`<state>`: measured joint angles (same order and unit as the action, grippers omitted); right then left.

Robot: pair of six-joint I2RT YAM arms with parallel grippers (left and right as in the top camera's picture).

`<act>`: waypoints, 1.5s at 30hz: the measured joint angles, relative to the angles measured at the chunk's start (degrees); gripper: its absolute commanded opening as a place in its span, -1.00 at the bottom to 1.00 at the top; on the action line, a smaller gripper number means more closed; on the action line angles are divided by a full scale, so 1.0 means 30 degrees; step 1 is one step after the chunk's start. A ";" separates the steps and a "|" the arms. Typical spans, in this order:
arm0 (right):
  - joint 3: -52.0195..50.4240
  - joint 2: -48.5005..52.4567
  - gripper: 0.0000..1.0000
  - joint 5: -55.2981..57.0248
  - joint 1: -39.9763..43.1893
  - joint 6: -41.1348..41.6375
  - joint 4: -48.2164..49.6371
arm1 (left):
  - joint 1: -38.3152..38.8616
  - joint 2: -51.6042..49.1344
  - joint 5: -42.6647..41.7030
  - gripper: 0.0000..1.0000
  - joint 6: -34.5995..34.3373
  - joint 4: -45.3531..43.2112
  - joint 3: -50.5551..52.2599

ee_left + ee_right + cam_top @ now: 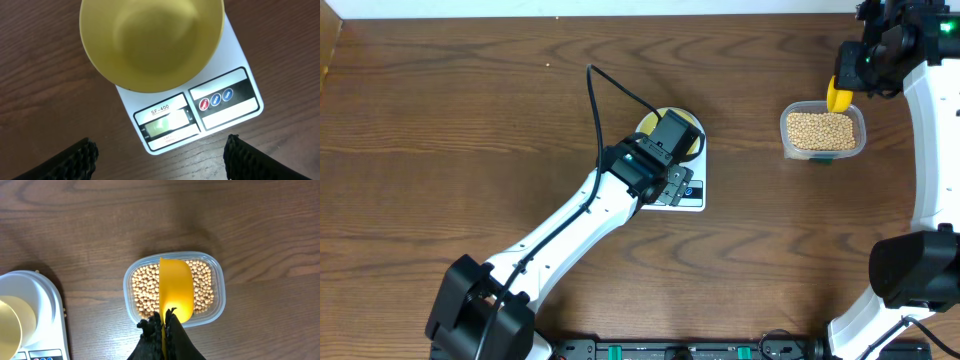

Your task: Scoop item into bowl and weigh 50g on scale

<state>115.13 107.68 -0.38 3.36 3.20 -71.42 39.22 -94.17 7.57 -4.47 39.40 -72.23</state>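
Dark wood-grain tabletop (440,120) carries the white scale (692,196) at the middle of the overhead frame, with the pale yellow-green bowl (150,40) sitting on its round platform. Above them hangs the left pincer (160,161), jaws spread wide, holding nothing. At upper right, the right pincer (164,326) is clamped on a yellow scoop (176,290) over the clear tub (220,297) of beans (145,287).

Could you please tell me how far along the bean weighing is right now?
Done: the bowl sits empty on the scale. In hand: the right tool is shut on a yellow scoop over the tub of beans; the left tool hangs open above the scale. Left: scooping beans into the bowl and reaching the target weight.
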 measured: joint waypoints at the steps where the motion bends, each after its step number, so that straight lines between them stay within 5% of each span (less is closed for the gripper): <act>1: 0.0000 0.0000 -0.98 0.0000 0.0000 0.0000 0.0000 | 0.0000 -0.0073 0.0029 0.65 0.0000 0.0000 0.0000; 45: -0.0066 0.0000 -0.97 0.0073 0.0000 -0.0007 -0.0474 | 0.0000 -0.4299 0.0036 0.65 -0.0007 -0.1545 0.0000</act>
<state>114.93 107.68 -0.16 3.36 3.18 -72.84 39.22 -107.07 7.68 -4.49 34.76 -72.23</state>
